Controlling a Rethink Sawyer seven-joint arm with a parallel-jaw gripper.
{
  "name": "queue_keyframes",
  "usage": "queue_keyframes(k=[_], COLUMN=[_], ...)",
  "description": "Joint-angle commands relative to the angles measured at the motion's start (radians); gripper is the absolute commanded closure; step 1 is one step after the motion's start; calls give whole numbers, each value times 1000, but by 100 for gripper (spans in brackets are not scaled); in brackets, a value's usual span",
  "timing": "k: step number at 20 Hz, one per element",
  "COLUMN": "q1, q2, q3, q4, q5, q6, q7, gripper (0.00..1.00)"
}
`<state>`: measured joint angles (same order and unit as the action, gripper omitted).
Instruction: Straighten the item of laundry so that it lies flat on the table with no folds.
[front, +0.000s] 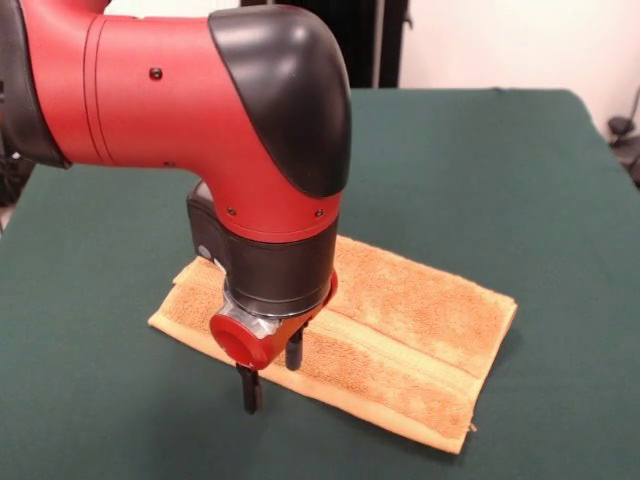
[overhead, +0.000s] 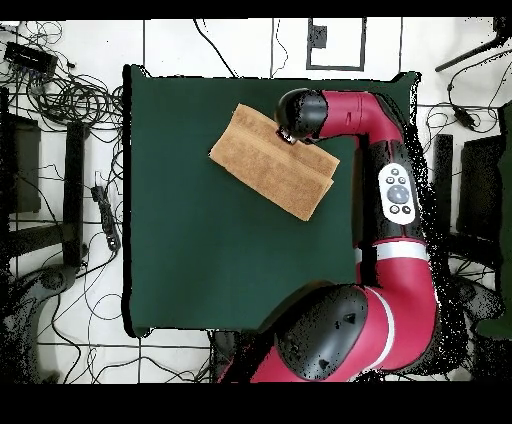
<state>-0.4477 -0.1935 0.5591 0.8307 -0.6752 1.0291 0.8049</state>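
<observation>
The orange-tan towel (front: 410, 325) lies on the green table (front: 500, 160), folded over into a long rectangle, with a flat woven band running along it. My gripper (front: 271, 370) hangs straight down over the towel's near long edge towards its left end. It is open: one finger (front: 249, 390) stands just off the edge over the green cloth, the other (front: 294, 350) over the towel. Nothing is held. In the overhead view the towel (overhead: 265, 165) lies slanted near the table's (overhead: 200, 250) far edge, and the wrist hides the gripper.
My arm (overhead: 395, 190) runs along the table's right edge in the overhead view. Cables and dark stands (overhead: 60, 100) lie on the floor around the table. A dark object (front: 622, 130) stands beyond the table's right corner in the front view.
</observation>
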Motion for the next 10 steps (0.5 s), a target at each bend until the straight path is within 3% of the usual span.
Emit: queue_keyframes(k=[1,10], q1=[46,40], q2=[-1,17], q3=[-5,-1], q4=[126,131], q5=[-23,-38], q6=[-46,-79], q7=[-101,-108], gripper=[0,0])
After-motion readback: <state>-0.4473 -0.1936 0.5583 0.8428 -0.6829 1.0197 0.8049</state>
